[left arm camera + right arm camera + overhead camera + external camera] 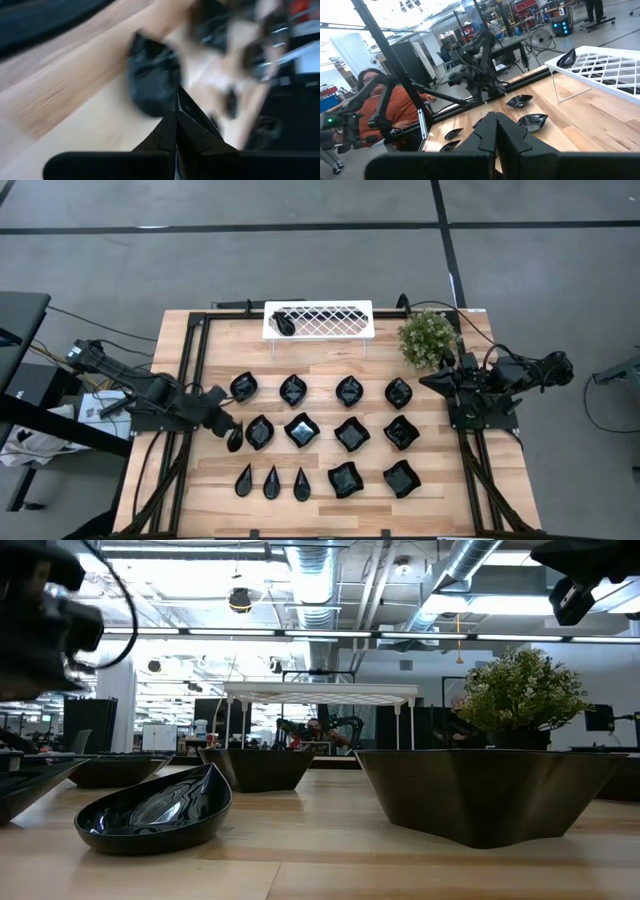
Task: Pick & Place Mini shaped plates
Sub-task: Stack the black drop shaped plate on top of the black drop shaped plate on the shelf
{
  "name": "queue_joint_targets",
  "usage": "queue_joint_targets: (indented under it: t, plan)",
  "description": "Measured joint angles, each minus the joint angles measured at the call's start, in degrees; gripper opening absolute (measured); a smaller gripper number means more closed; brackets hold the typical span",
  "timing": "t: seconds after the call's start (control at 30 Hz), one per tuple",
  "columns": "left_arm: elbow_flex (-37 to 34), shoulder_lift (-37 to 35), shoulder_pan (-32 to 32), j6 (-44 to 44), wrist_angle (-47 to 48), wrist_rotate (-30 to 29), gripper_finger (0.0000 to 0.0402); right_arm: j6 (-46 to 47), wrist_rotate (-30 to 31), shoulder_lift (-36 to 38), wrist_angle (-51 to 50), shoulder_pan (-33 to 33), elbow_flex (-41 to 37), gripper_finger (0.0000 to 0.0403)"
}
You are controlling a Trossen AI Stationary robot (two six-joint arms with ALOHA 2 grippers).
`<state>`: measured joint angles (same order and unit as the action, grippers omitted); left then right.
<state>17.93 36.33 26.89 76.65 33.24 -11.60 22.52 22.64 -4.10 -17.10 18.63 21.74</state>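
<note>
Mini shaped plates sit in three rows mid-bench, one more already on the white lattice rack at the far edge. Left gripper is at the left end of the middle row, fingers clenched, holding clear of the bench a teardrop plate whose long axis runs roughly toward the near edge; the left wrist view is motion-smeared. Left arm is clearly nearer the work. Right gripper waits by the potted plant, fingers clenched on nothing. The low view hides most rows behind the front plates.
</note>
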Motion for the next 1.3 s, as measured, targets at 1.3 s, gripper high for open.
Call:
queue_joint_targets:
  t: [1.3]
  plan:
    - [30.06,32.73,-37.50,-25.47,-27.18,-20.43,0.0003,-0.04,-0.10,-0.02,-0.34,0.01,0.00,0.0000]
